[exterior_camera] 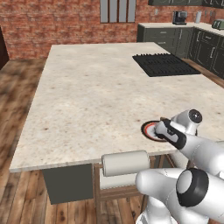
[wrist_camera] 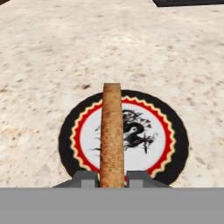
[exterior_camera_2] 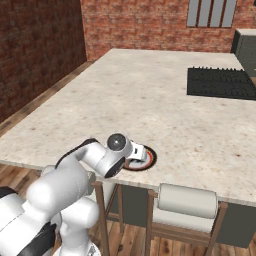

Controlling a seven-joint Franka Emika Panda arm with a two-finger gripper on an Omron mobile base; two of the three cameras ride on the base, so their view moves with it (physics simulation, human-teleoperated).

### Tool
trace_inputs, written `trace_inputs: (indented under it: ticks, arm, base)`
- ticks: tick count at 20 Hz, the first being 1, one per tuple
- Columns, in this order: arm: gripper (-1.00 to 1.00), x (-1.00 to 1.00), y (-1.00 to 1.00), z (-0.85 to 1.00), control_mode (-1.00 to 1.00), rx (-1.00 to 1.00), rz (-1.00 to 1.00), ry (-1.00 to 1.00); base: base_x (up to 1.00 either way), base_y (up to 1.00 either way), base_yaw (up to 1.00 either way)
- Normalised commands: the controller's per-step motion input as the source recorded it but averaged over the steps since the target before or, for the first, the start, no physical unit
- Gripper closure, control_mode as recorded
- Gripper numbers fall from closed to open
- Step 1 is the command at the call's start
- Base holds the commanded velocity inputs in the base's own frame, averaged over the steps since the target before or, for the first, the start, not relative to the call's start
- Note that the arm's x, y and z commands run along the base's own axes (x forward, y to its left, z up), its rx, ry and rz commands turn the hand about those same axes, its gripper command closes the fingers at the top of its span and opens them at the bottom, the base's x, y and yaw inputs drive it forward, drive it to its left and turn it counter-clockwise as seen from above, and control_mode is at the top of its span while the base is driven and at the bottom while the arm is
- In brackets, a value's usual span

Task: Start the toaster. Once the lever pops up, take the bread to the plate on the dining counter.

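My gripper (wrist_camera: pixel 112 177) is shut on the bread (wrist_camera: pixel 112 131), a brown slice seen edge-on that stands up between the two fingertips (wrist_camera: pixel 85 177). Directly beneath it lies the plate (wrist_camera: pixel 177 144), round with a dark rim, a red-orange scalloped band and a pale centre with a dark drawing. The plate (exterior_camera: pixel 148 130) sits near the front edge of the dining counter (exterior_camera: pixel 96 96). From the base, the hand (exterior_camera: pixel 168 131) hovers over the plate's right side. In the right base view the plate (exterior_camera_2: pixel 146 159) peeks out behind the wrist. The toaster (exterior_camera: pixel 218 24) looks like a small greenish box on the far wall counter.
A black cooktop (exterior_camera: pixel 164 64) is set into the far right of the dining counter (exterior_camera_2: pixel 150 100). Two cushioned stools (exterior_camera: pixel 124 162) (exterior_camera_2: pixel 187 200) are tucked under the near edge. Dark cabinets (exterior_camera: pixel 175 37) and a coffee machine (exterior_camera: pixel 179 17) line the back wall.
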Motion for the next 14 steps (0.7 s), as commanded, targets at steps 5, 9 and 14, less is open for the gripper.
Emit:
trace_inputs:
  ticks: [5, 9, 14]
  arm:
    - [1.00, 0.01, 0.00, -0.14, -1.00, 0.00, 0.00, 0.00]
    - [1.00, 0.07, 0.00, -0.14, -1.00, 0.00, 0.00, 0.00]
    - [1.00, 0.19, 0.00, -0.04, -1.00, 0.00, -0.02, 0.00]
  base:
    - [0.00, 0.00, 0.00]
    - [0.00, 0.00, 0.00]
    - [0.00, 0.00, 0.00]
